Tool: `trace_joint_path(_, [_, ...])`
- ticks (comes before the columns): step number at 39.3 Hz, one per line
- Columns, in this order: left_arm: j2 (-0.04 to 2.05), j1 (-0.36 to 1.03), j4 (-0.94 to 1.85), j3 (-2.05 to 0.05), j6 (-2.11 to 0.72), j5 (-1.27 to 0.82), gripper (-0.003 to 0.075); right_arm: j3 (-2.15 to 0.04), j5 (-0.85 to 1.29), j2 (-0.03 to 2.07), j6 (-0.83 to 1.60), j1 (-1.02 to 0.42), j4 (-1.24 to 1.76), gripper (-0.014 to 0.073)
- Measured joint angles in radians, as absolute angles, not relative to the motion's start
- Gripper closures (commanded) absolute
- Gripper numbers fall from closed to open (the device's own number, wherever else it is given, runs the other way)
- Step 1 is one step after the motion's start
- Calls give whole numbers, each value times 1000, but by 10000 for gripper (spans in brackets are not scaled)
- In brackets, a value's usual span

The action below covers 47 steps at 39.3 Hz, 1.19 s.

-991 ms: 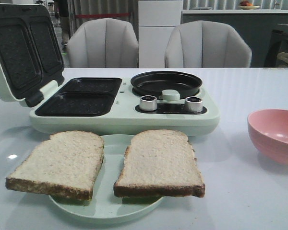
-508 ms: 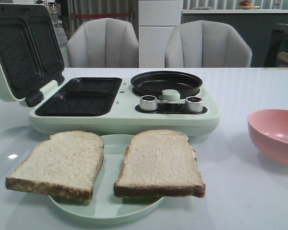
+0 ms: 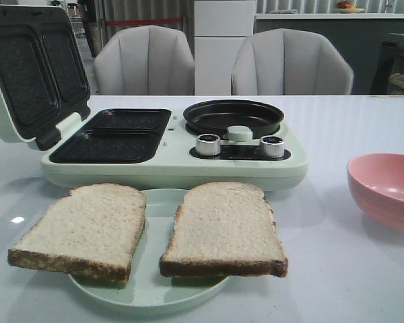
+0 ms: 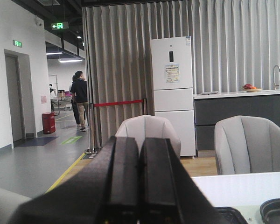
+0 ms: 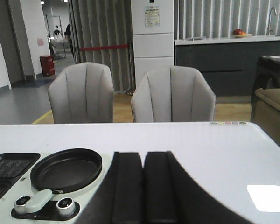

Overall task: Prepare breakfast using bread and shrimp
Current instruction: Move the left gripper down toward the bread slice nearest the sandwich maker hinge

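Note:
Two slices of bread lie side by side on a pale green plate [image 3: 155,289] at the table's front: the left slice [image 3: 84,229] and the right slice [image 3: 222,229]. No shrimp shows in any view; the pink bowl's inside is hidden. My left gripper [image 4: 139,142] is shut and empty, held high and pointing over the table toward the chairs. My right gripper [image 5: 143,156] is shut and empty, above the table beside the round pan [image 5: 66,169]. Neither gripper appears in the front view.
A pale green breakfast maker [image 3: 175,161] stands behind the plate, its lid [image 3: 30,70] open at the left over two black grill wells [image 3: 111,134], with a round black pan [image 3: 232,118] and two knobs on the right. A pink bowl [image 3: 385,188] sits at the right. Two grey chairs stand behind the table.

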State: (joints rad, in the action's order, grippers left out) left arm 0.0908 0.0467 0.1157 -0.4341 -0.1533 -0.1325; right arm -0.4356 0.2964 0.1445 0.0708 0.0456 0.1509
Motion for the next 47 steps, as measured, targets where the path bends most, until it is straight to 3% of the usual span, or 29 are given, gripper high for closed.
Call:
trace_joint_path(7, [316,47,116,-624,-153,-347,619,-535,412,398,71,46,151,551])
trace_joint_path(21, [654,47,135,-632,-153,-535,619,-535,566,780,71,46,151,550])
trace_joint_path(25, [715,47,149,-632,-153,-549,612,-535,568,802,71,46,151,489])
trace_joint_path(27, [732,47,154,-632,-153,-556,561,-535,568,803,71,46,151,387])
trace_joint_path(30, [749,47,161,-632,-153,-559,349,-535,568,803,71,46,151,184])
trace_joint_path(32, [749,47,163,-632,-153,-559,200,-535,568,803,71,46,151,110])
trace_joint_path(34, [749,47,163,-632,-153,-559,129,-535,568,803,71,46,151,97])
trace_joint_path(47, [749,47,166,-632,-198,-565,139,-535,568,803,71,46,151,97])
